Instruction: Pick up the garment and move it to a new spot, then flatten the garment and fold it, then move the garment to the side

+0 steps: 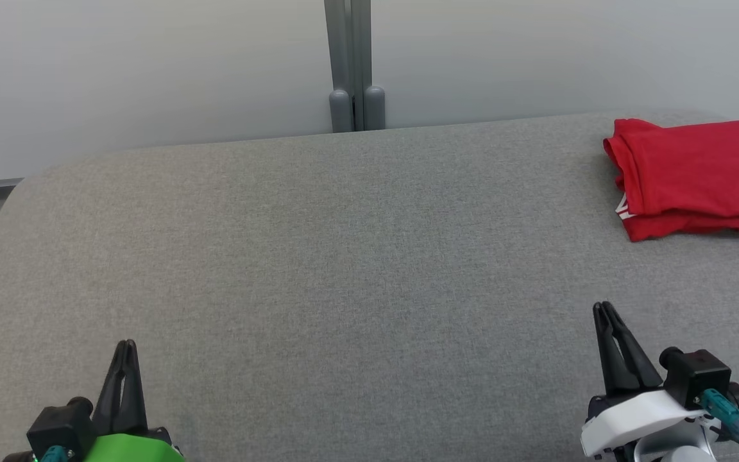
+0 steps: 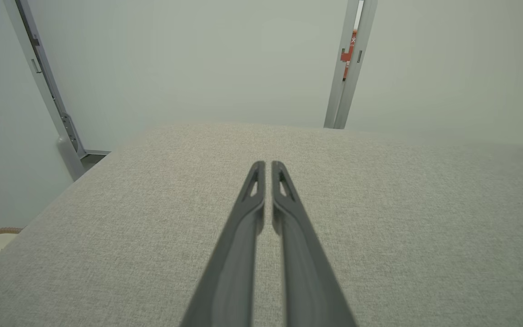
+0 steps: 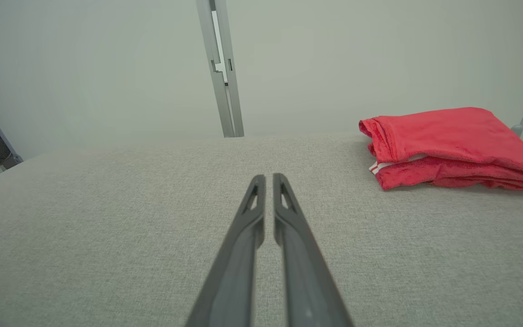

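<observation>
Pale wall panels (image 1: 151, 64): backing the scene, meeting at a grey metal post (image 1: 355, 64) behind the far edge.
Grey woven-fabric surface (image 1: 318, 256): spreading wide under both arms, rounding off at the far left corner.
Red soft-knit garment (image 1: 696, 176): lying folded in a thick stack at the far right of the surface, close to its far edge, running out of the head view on the right, showing a white striped trim between layers at its near-left corner.
Left pincer (image 1: 127, 346): hovering at the near left, dark fingers pressed almost together, pinching nothing, well apart from the garment.
Right pincer (image 1: 604, 308): hovering at the near right, fingers likewise drawn almost together, pinching nothing, nearer the garment yet not touching it.
Stage, judging by the lie of things: looking folded and set aside already, nearing the end.
Risk of rumpling: reaching back in with fingers together and shoving the stack, dragging the top layer off the lower ones.
Risk of a fall: pushing further right or back, tipping the stack over the nearby edge.
Risk of a snag: dipping the tips too low while travelling, catching the woven cover.
Risk of a partial grasp: pinching only the upper fold, lifting it and undoing the folding.
</observation>
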